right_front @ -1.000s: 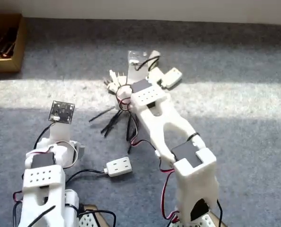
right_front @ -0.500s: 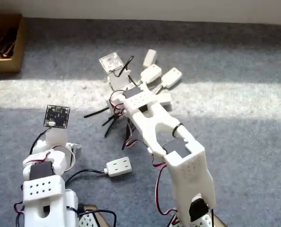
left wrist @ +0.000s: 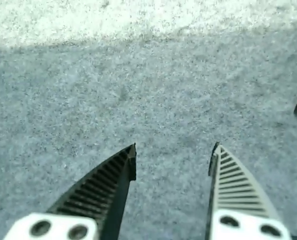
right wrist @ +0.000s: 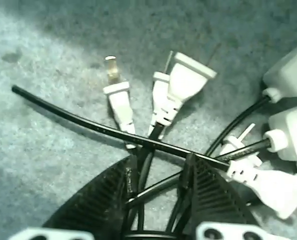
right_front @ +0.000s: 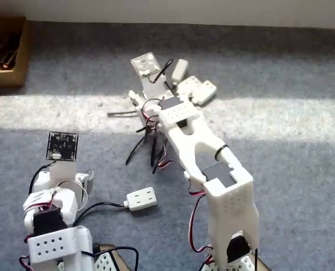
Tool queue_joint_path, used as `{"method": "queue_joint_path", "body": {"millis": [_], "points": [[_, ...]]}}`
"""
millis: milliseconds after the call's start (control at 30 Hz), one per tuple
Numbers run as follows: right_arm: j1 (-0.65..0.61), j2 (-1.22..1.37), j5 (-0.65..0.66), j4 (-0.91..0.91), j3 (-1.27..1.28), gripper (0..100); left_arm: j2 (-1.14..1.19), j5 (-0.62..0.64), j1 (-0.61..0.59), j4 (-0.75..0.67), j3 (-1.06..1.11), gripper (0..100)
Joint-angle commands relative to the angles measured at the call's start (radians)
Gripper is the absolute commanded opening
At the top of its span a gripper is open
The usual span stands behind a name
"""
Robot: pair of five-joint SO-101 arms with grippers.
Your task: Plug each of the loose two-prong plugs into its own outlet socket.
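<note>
Plugs (right wrist: 121,102) lie just beyond right gripper (right wrist: 161,187), cords (right wrist: 144,160) between its jaws

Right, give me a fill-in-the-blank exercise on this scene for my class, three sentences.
The left gripper is open above bare grey ____. The cords by the right gripper are ____. The outlet block lying apart from the plugs is ____.
Missing words: carpet; black; white.

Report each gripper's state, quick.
Left gripper: open, empty.
Right gripper: astride the black cords; part open, not clamped.
</note>
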Motion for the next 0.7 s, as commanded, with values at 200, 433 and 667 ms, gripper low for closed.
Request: {"method": "queue_joint_path", "body": {"millis": [200,433,667], "points": [[-0.015,-0.047,0.011,-0.024,-0.019,18.1,-0.263,-0.008,0.002,0.086,0.068,24],[-0.024,0.085,0.011,-0.076,-0.061,18.3,-0.248,-0.008,0.002,0.081,0.068,24],[-0.048,0.165,0.011,0.068,-0.188,18.1,-0.248,-0.008,0.002,0.081,0.073,24]]}}
